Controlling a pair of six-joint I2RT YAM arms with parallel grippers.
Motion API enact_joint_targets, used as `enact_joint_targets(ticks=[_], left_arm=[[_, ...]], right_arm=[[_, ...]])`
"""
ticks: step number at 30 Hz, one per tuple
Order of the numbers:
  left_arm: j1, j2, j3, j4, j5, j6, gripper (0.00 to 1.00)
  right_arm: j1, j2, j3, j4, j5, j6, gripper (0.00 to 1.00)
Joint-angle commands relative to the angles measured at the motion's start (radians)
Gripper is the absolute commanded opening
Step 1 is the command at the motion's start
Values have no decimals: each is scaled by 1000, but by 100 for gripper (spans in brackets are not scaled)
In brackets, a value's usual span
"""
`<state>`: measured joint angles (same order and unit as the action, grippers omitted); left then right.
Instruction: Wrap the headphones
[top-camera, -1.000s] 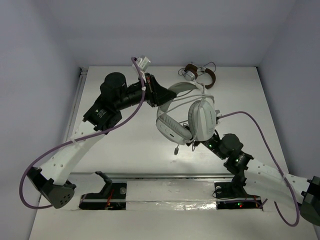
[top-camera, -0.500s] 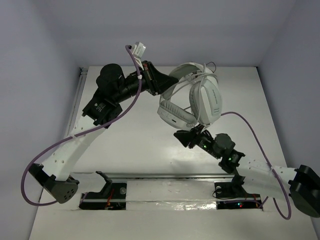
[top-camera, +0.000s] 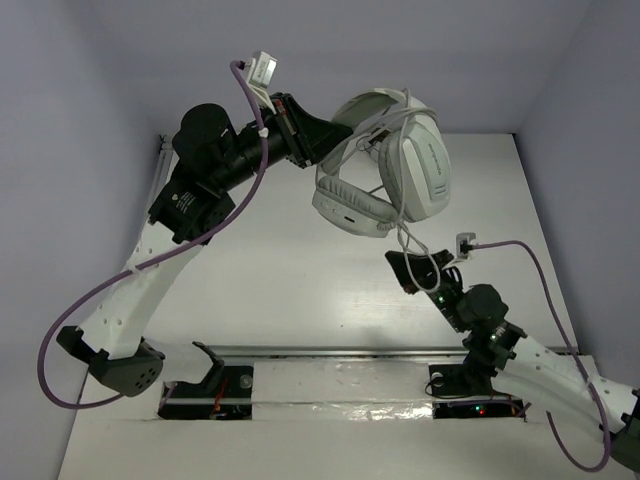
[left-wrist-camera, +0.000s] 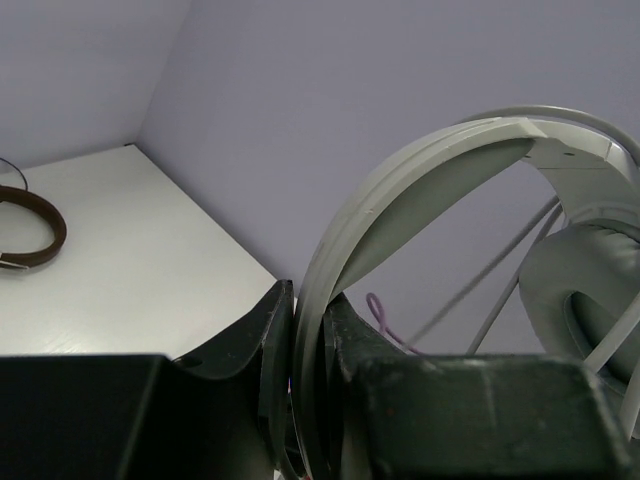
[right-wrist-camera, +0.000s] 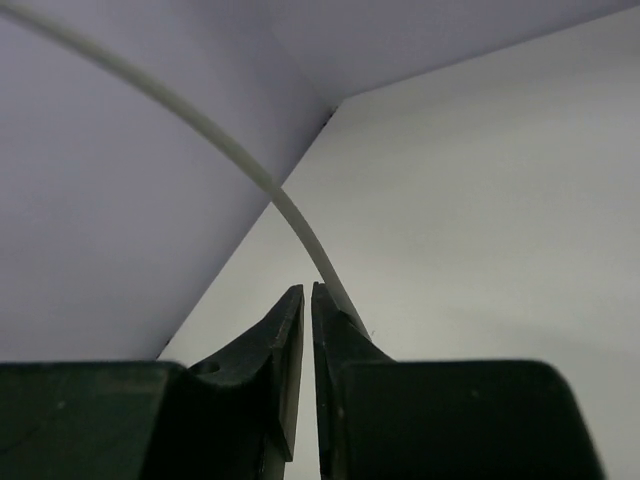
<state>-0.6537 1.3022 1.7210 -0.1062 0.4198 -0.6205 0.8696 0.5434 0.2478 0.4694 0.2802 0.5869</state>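
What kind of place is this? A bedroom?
Probably a robot test booth, not a bedroom: plain lilac walls box in a white table, a black-and-white left robot arm and right robot arm are bolted at its near edge, and the left one holds up large white over-ear headphones.

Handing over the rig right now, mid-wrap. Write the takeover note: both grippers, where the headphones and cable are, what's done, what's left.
Left gripper: shut on the wide headband of the large white over-ear headphones, held up off the white table.
Right gripper: jaws nearly together at the thin light-grey cable hanging below the headphones. A firm pinch is not confirmed.
Done: headphones lifted, and a few cable strands already cross the headband.
Left: check the right grip, then wind the hanging cable on.
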Motion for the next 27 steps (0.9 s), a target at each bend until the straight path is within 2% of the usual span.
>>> enact_joint_targets(ticks=[1, 3, 5, 7, 8, 10, 12, 13, 14, 16, 20, 23, 27], left_arm=[[2, 5, 72, 36, -30, -13, 0], [11, 17, 101, 17, -36, -5, 0], [11, 20, 106, 19, -27, -10, 0], [11, 12, 104, 17, -24, -10, 0], [11, 8, 98, 11, -29, -5, 0], [11, -3, 95, 2, -30, -1, 0], [11, -12, 95, -9, -39, 8, 0], [11, -14, 98, -15, -44, 13, 0], [11, -17, 104, -24, -52, 18, 0], [11, -17, 107, -23, -47, 13, 0], [11, -21, 104, -18, -35, 2, 0], [11, -24, 112, -29, -36, 5, 0], [11, -17, 133, -38, -24, 1, 0]], right_arm=[[-7, -59, 51, -132, -5, -7, 14], [-7, -47, 114, -234, -54, -24, 22], [-7, -39, 152, -319, -24, -33, 28], [-7, -48, 147, -298, 10, -39, 32], [-7, -52, 140, -288, 1, -41, 39], [-7, -56, 160, -323, 30, -41, 41], [-7, -57, 188, -363, 50, -50, 39], [-7, -56, 221, -386, 59, -58, 33], [-7, -60, 235, -428, 77, -58, 21], [-7, -65, 249, -440, 137, -64, 21], [-7, -46, 236, -356, 188, -120, 51], [-7, -8, 232, -267, 114, -171, 58], [-7, 67, 240, -183, 30, -254, 62]])
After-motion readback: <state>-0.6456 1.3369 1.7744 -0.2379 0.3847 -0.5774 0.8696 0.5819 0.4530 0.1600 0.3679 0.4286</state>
